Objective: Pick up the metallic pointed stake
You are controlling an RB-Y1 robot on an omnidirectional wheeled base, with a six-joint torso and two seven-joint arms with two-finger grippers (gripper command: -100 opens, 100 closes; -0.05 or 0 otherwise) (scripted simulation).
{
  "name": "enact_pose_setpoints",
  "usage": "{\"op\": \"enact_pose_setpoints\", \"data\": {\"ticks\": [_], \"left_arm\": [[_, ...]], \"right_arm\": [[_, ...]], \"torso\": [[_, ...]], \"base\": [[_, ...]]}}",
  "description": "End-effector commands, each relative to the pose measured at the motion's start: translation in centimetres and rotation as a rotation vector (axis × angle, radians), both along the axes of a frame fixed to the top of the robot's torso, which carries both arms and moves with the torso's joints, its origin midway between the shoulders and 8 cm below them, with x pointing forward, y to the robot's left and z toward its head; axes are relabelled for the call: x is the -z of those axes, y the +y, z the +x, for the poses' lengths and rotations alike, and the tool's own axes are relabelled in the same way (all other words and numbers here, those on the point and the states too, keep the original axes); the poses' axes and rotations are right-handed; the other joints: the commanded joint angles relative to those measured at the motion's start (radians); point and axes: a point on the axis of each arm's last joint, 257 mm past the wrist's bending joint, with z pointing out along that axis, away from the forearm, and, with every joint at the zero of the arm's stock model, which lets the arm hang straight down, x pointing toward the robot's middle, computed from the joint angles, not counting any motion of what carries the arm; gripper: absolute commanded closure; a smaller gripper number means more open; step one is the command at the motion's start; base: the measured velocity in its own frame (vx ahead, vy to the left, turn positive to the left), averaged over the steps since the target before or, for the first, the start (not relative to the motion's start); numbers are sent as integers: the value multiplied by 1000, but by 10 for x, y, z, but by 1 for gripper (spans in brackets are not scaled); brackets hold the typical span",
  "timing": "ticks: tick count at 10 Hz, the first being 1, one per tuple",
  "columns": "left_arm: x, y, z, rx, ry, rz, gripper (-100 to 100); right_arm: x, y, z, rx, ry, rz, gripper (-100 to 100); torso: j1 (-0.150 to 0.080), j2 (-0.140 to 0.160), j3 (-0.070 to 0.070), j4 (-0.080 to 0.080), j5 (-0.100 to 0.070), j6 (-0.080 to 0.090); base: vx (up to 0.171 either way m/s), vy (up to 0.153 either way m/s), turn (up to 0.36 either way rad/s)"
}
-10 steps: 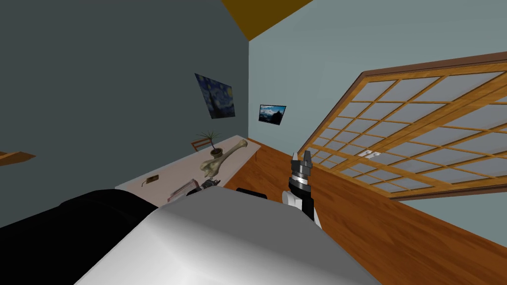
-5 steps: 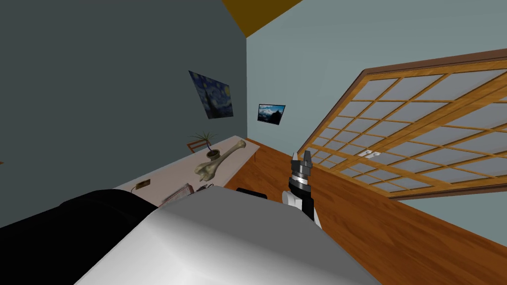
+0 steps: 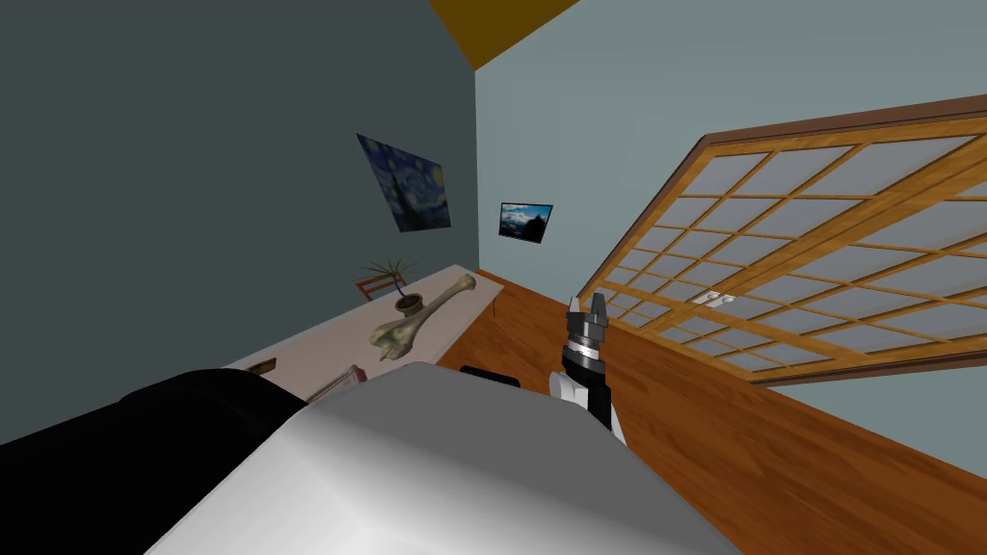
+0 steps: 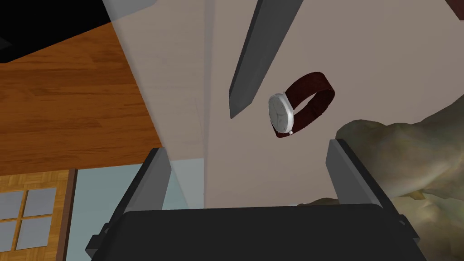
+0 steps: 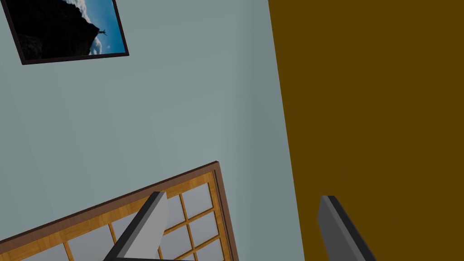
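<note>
On table [image 3: 323,337]: one bone [image 3: 424,310], one potted plant [image 3: 409,303], one wristwatch [image 4: 294,106], one pointed grey stake [image 4: 256,54]. Wall-hung, two: starry painting [image 3: 405,183] and mountain photo [image 3: 525,220]. One wood-framed gridded window [image 3: 819,251].

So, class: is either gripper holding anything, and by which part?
Nothing is held. The left gripper is open, with the grey pointed stake lying beyond its fingertips. The right gripper is open too, and empty.

The stake [image 4: 258,50] is grey, the watch [image 4: 281,113] has a dark red band, and the bone [image 4: 408,154] looks mottled olive-tan.
</note>
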Motion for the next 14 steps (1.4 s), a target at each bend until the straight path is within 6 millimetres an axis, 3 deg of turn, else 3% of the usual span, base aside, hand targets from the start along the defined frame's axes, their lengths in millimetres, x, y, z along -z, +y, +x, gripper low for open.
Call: {"op": "enact_pose_setpoints", "data": {"ticks": [1,2,3,4,6,8,10,11,12,13,14], "left_arm": [[4,5,-4,21,15,14,-100],[7,9,-13,10,32,18,-100],[13,18,-38,39,93,50,-100],[14,20,-43,34,103,52,-100],[21,37,-92,84,216,105,-100],[24,47,-123,83,274,122,-100],[22,39,-95,80,223,107,-100],[21,37,-92,84,216,105,-100],[24,50,-130,127,306,143,-100],[24,50,-130,127,306,143,-100],[23,59,-155,158,366,167,-100]], "right_arm": [[0,0,0,0,0,0,0],[0,0,0,0,0,0,0],[0,0,0,0,0,0,0],[0,0,0,0,0,0,0],[0,0,0,0,0,0,0],[0,0,0,0,0,0,0],[0,0,0,0,0,0,0],[0,0,0,0,0,0,0],[0,0,0,0,0,0,0],[0,0,0,0,0,0,0],[0,0,0,0,0,0,0]], "torso": [[0,0,0,0,0,0],[0,0,0,0,0,0],[0,1,1,0,0,0],[-1,0,0,0,0,0],[0,0,0,0,0,0],[-1,-1,-1,0,0,0],[0,3,1,0,0,0],[1,3,2,1,0,0],[1,4,2,1,0,0],[0,2,1,0,0,0],[0,0,0,0,0,0]], "base": [[48,-8,-18],[21,-7,3],[48,-21,-44],[43,-15,-14],[66,-17,-52],[43,-17,-1],[-4,2,0],[-7,3,-4],[45,-13,-74],[69,-15,-22],[76,-10,-45]]}}
